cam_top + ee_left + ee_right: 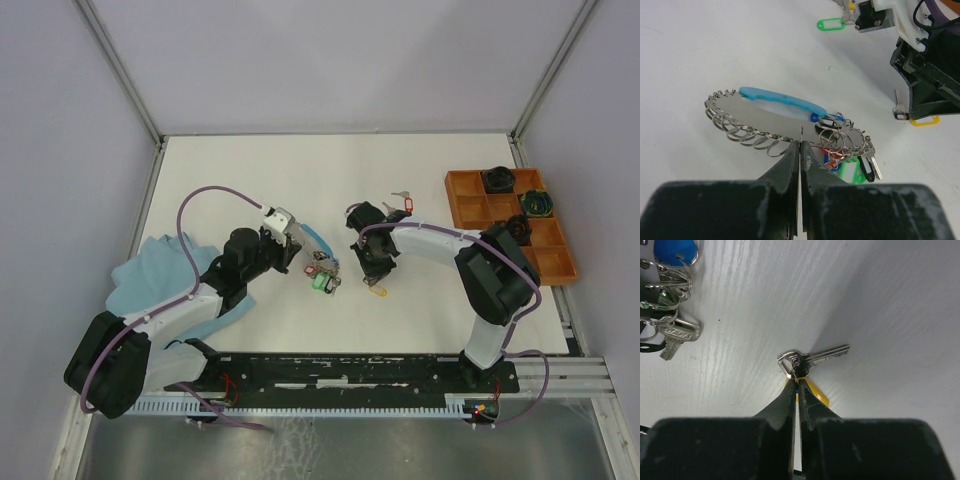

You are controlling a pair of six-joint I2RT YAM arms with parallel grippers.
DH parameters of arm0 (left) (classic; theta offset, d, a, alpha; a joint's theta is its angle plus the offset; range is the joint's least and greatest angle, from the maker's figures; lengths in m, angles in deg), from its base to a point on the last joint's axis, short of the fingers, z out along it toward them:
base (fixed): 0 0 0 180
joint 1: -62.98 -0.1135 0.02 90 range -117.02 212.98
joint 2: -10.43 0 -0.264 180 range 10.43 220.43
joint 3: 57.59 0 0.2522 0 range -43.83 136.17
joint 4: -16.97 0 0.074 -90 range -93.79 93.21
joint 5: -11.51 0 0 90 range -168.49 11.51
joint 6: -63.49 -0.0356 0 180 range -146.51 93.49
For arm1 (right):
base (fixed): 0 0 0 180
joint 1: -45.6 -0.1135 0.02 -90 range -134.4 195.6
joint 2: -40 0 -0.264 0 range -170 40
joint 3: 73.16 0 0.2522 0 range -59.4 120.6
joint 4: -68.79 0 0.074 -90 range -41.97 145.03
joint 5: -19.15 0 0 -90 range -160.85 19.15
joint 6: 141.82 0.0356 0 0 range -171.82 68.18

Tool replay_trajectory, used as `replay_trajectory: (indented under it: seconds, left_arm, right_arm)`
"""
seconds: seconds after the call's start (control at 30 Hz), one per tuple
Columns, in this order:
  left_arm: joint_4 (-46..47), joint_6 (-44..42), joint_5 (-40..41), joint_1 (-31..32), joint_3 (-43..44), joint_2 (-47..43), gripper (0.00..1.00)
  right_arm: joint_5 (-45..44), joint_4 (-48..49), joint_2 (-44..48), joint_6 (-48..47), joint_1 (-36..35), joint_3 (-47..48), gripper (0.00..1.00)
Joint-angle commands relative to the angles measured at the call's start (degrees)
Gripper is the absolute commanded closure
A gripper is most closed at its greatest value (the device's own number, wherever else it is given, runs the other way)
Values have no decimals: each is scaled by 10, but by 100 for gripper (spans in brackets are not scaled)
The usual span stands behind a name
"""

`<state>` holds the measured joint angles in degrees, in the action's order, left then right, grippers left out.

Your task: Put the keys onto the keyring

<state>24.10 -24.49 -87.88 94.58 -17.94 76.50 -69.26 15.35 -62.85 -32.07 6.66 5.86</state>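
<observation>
White tabletop, matte, fills mid frame in top view. Lower left: light-blue cloth, rumpled, lying on it, partly covered. Upper right: orange tray w/ compartments, sitting by the tabletop's right edge. Just left of tray, above ctr: red-tag key, lying beside another key. Right of ctr: yellow-tag key flat on the surface, blade pointing to right of frame in right wrist view, tag end partly hidden. Left wrist view, top edge: green tag on the tabletop, apart from the rest.

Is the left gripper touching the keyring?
Touching. The left wrist view shows the left gripper pinching the keyring by its thin wire.
</observation>
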Motion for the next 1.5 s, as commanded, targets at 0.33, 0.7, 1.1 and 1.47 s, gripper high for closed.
replay_trajectory:
  seconds: [0.33, 0.7, 1.1, 1.47]
  left_arm:
    - [43, -43, -85, 0, -4, -30, 97]
    - [49, -114, -200, 0, -3, -29, 97]
    - [51, -237, -340, -12, 23, 7, 97]
    - [-52, -367, -369, -21, 75, 29, 97]
  right_arm:
    - [-2, 69, 91, -43, 2, -29, 99]
    - [50, 238, 276, -199, 2, -139, 99]
    - [180, 394, 338, -357, 2, -203, 100]
    - [273, 486, 313, -512, 2, -237, 99]
